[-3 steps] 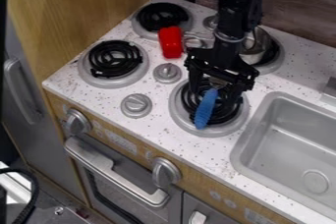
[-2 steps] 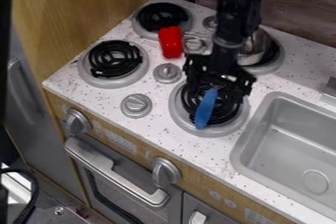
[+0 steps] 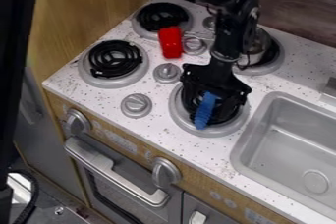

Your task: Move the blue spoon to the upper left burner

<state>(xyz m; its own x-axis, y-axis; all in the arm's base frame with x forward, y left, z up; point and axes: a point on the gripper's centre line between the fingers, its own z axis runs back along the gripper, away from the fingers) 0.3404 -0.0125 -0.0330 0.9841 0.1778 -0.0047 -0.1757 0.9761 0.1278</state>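
Though partly under the pincer (image 3: 214, 95), 1 ridged, bright blue spoon (image 3: 205, 109).

Sink (image 3: 295, 142) beside the stove knobs (image 3: 166, 172).

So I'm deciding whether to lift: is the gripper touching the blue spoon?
Cannot tell: the camera view shows the gripper overlapping the upper end of the blue spoon, hiding any contact or gap.

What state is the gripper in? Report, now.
Gripper: down at the blue spoon on the lower right burner; open, not holding it.
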